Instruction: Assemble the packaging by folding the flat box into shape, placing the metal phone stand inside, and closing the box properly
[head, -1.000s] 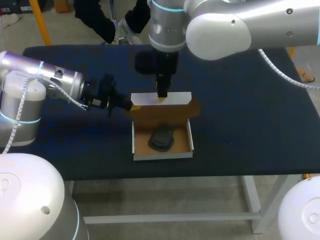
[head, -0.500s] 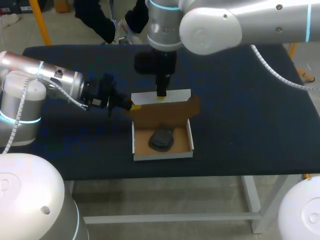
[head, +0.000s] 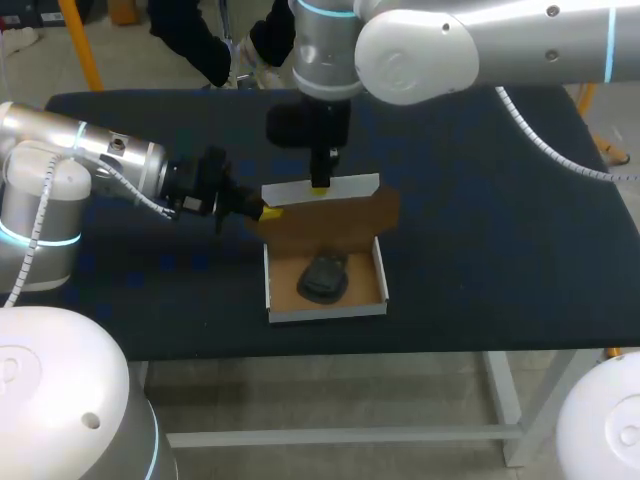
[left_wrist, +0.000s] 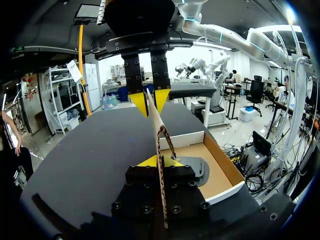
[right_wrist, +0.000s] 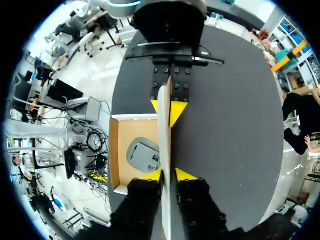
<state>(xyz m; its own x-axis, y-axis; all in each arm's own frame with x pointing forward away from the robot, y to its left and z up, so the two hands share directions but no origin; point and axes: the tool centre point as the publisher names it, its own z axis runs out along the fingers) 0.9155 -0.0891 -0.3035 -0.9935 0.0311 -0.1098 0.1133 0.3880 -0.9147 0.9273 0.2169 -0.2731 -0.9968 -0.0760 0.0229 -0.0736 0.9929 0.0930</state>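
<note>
Cardboard stands on end at mid-table: the box (head: 326, 312) lies open on the dark table (head: 500, 200), its lid (head: 345, 215) raised upright along the far wall, brown inner face turned toward the tray. Your right gripper (head: 320, 187) comes down from above and is clamped on the lid's top edge near the middle, one yellow tip on each face of the board. Your left gripper (head: 268, 213) comes in level from the left and pinches the lid's left end, its fingers likewise closed on the board from both sides. Seen from your left wrist, the lid runs edge-on out from between that gripper's fingers to the right gripper's tips ahead and above. Seen from your right wrist, the lid's edge passes between that gripper's fingers, with the left gripper's tips beyond it at the lid's far end. The stand (head: 322, 277), dark and rounded, lies flat on the tray floor near the middle, below and just in front of the lid, apart from both grippers. White side walls stand up around it.
</note>
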